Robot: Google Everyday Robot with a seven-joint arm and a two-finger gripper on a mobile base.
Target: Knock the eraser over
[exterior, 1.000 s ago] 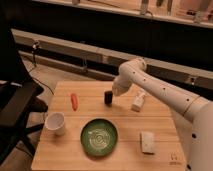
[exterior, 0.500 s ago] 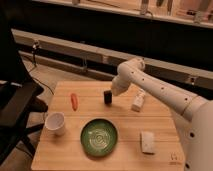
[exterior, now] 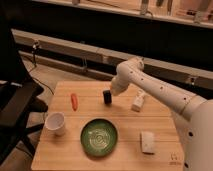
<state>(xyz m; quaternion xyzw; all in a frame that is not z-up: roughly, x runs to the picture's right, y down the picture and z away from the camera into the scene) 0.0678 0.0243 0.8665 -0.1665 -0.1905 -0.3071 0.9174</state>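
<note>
eraser point(exterior: 107, 97) upright, hand point(exterior: 113, 93) (right) just beside

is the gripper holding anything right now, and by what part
It cannot be told. The gripper sits right beside the top of the upright black eraser on the table, but no grasp is visible.

Light falls from above onto the table point(exterior: 125, 155), whose pale wood is the brightest area, while the background from nine to three o'clock stays dark. The whole view is soft and slightly blurred. The white arm point(exterior: 160, 90) picks up a warm tint. The hand point(exterior: 114, 95) at the eraser point(exterior: 107, 97) stands out pale; the black eraser shows no detail. The green plate point(exterior: 99, 137) has faint sheen.
</note>
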